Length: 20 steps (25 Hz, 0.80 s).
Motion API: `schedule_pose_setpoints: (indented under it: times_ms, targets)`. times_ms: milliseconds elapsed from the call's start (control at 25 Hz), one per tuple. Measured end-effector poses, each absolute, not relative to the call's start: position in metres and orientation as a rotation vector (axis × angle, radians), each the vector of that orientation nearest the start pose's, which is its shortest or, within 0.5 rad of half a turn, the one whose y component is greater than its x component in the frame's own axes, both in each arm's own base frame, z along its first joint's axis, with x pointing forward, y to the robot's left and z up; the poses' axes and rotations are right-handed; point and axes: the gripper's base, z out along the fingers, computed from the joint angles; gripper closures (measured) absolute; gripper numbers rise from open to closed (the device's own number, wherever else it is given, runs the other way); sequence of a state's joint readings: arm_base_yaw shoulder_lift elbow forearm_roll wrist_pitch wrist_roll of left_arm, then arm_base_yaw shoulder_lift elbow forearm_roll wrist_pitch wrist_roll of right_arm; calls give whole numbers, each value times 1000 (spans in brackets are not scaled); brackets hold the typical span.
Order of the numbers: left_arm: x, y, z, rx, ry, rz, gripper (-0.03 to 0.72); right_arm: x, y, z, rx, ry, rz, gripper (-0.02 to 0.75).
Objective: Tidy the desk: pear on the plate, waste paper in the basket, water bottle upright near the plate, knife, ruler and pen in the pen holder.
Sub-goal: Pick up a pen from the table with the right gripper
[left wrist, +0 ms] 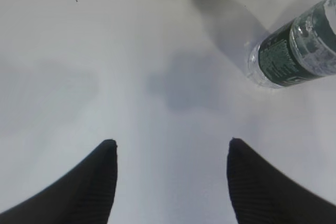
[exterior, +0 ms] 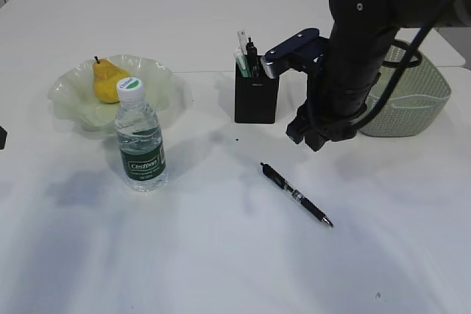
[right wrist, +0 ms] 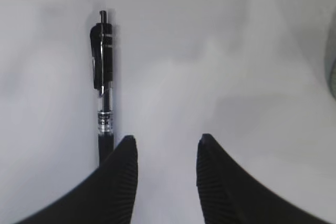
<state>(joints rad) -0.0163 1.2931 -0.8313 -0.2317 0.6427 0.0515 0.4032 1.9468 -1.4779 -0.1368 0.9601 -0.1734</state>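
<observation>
White desk (exterior: pixel 221 255) looks nearly tidy; only 1 pen (right wrist: pixel 104 77) is left, just beside the right gripper's (right wrist: pixel 165 153) open, empty fingers.

The basket (exterior: pixel 412 108) is partly hidden behind the right arm. The pen holder's (exterior: pixel 256 97) contents are small but can be told apart.

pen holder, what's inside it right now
Several slim items stick out of the pen holder: a clear ruler, something mint green and dark pieces. Their lower parts are hidden by its black walls, so an exact count isn't possible.
</observation>
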Motion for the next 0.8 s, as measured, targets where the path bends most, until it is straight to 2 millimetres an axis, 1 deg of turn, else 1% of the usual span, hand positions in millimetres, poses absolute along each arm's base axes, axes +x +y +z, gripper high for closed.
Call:
schedule_pose_setpoints:
  times_ms: [160,320,520,600,720,800]
  targets:
    - [249,-17,258,-101,2580,-235,223,378,152,196,-1002,2790,-119,454]
    - [249,-17,258,-101,2580,-235,223,377,159,179,-1057,2828,-23,454]
    - [249,-17,258,-101,2580,-235,223,377,166,173,-1103,2828,88,452]
    - [249,-17,258,-101,2580,-235,223,379,168,168,-1106,2836,106,426]
    - [249,-17,258,-101,2580,-235,223,382,170,161,-1107,2848,116,357]
    - [249,-17,258,-101,2580,-235,223,385,171,158,-1106,2846,116,341]
